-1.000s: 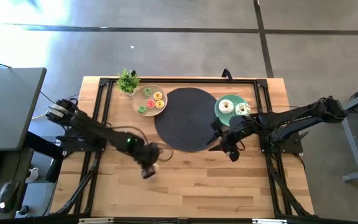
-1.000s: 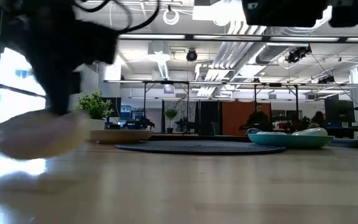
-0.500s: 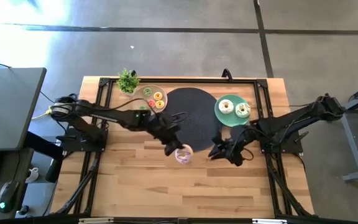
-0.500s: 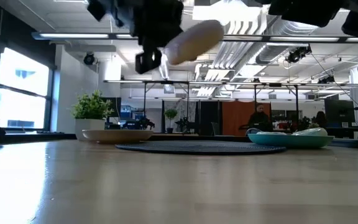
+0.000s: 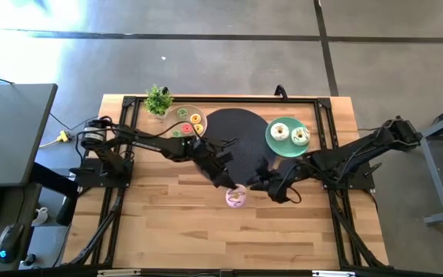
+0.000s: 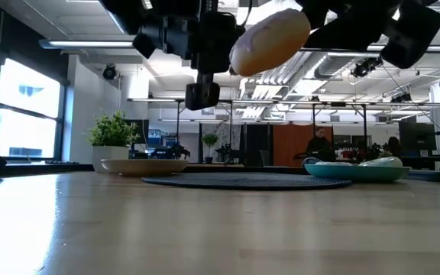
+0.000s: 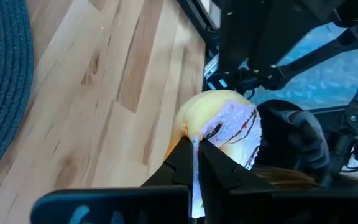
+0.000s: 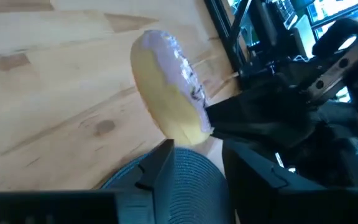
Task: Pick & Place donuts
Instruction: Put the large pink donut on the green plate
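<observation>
Pink-frosted and held in the air, a large donut hangs above the bare wood of the table, just in front of the black mat; we see it clamped by its edge in the left gripper, whose fingers are closed on the rim in the left wrist view; from the low view the donut is well clear of the tabletop. Our right gripper sits just beside it on the other side; its fingers stand apart with the donut in front of them, not touching as far as we can tell. On the beige plate by the small plant we count several mini donuts, red, yellow and green; on the teal plate lie two white donuts.
</observation>
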You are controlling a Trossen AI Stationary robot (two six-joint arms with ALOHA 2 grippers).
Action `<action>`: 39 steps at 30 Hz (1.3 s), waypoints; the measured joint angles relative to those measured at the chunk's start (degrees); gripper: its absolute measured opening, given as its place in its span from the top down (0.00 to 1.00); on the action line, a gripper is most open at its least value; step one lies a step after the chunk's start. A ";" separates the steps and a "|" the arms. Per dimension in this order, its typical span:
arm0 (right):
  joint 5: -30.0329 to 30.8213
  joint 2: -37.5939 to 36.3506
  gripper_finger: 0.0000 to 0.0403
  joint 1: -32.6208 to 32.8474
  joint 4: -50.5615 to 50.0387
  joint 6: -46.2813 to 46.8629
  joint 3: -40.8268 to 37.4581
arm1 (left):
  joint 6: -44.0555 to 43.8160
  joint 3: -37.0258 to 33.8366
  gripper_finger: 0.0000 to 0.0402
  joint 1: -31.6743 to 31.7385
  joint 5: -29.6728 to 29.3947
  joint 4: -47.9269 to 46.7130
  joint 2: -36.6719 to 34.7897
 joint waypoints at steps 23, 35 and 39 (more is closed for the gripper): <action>-9.24 5.74 0.49 0.04 6.02 1.50 0.02 | 0.16 0.02 1.00 0.37 0.23 0.27 -0.09; -7.63 8.17 0.56 0.04 10.73 -4.77 0.00 | 0.16 0.04 1.00 0.37 1.02 0.38 -0.09; -7.69 8.16 0.62 0.04 10.79 -4.77 0.00 | 0.17 0.04 1.00 0.37 1.31 0.40 -0.09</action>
